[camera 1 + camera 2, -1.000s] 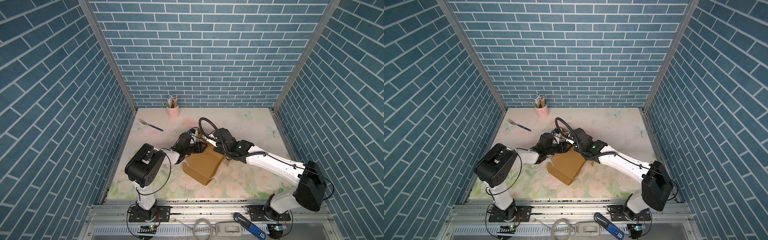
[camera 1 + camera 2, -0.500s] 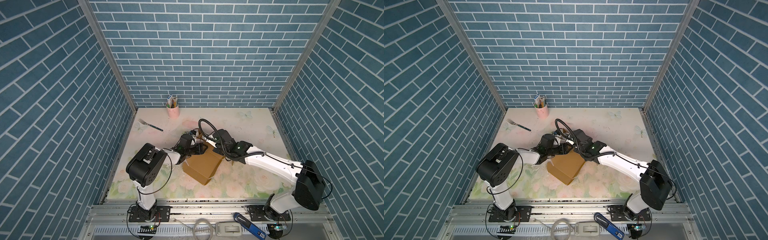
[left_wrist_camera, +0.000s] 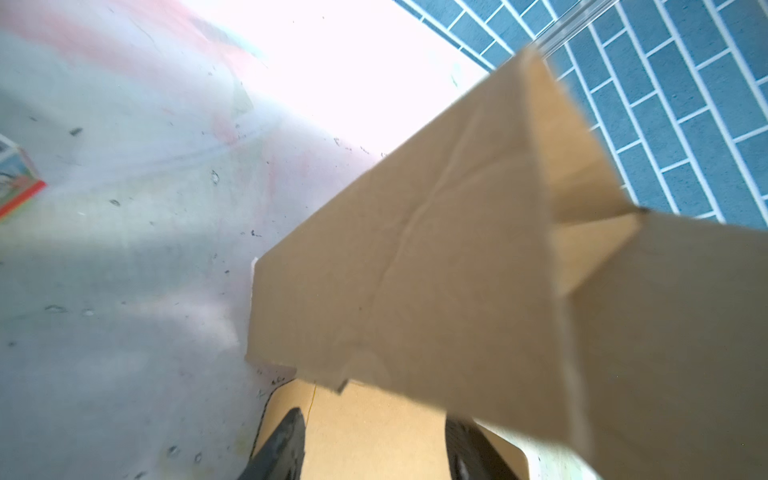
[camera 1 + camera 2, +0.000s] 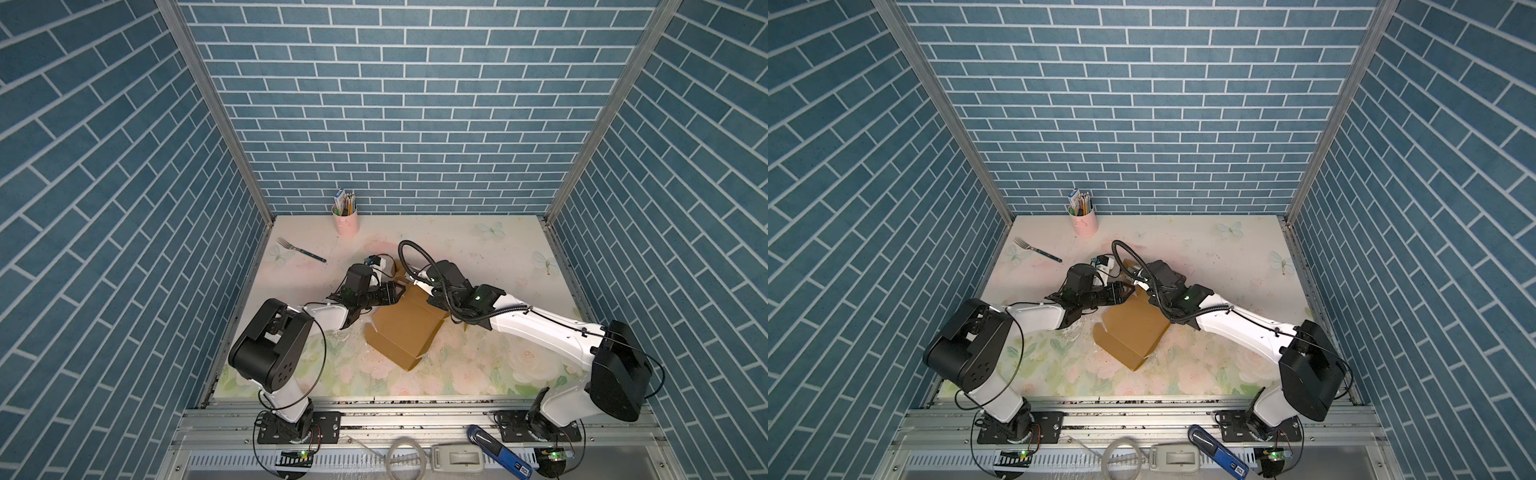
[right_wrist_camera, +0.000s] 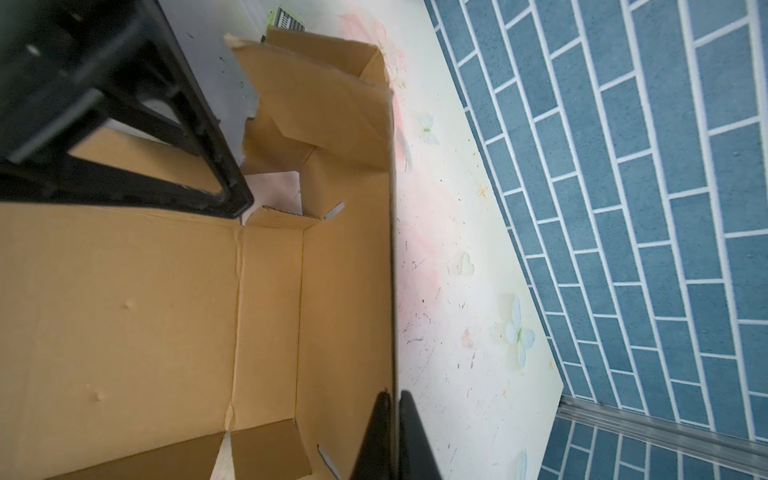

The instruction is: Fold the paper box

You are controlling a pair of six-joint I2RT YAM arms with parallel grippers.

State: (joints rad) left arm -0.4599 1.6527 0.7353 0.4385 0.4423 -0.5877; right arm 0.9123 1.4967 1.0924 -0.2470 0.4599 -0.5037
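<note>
Plain brown paper box (image 4: 405, 328), pastel floral table (image 4: 478, 374), blue brick-pattern walls (image 4: 395, 104) with white lines, pink cup (image 4: 345, 222)

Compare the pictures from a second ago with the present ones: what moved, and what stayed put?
The left arm's elbow swung outward, leftward in both top views, and the left gripper, jaws open at the paper box, shifted slightly the same way. Nothing was grasped or released. The right gripper stays shut on the box's wall. The box, fork and pink cup did not move.
</note>
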